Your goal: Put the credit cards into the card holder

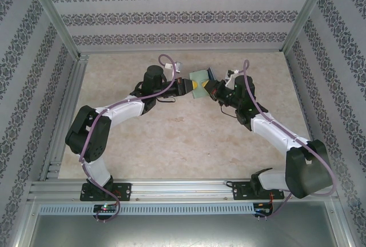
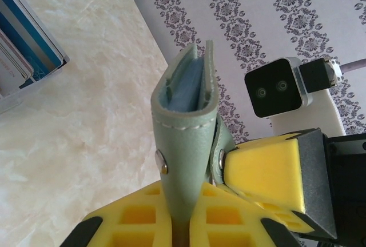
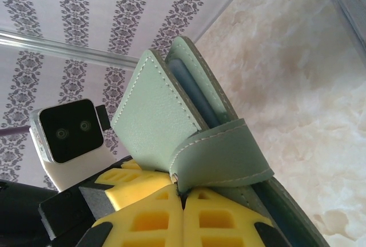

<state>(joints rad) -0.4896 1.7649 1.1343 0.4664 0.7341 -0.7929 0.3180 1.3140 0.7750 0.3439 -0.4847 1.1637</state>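
Damask-striped walls [image 1: 183,15] enclose a pale marbled tabletop [image 1: 171,138].

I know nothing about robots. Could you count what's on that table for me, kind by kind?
Arms: 2, left arm, right arm
Hands: 2, left hand, right hand
Card holder: 1
Bundle of credit cards: 1
Total: 6

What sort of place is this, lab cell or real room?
Probably a lab test cell, not a lived-in room: an aluminium profile frame boxes in a marble-look tabletop, with patterned wallpaper panels as walls.
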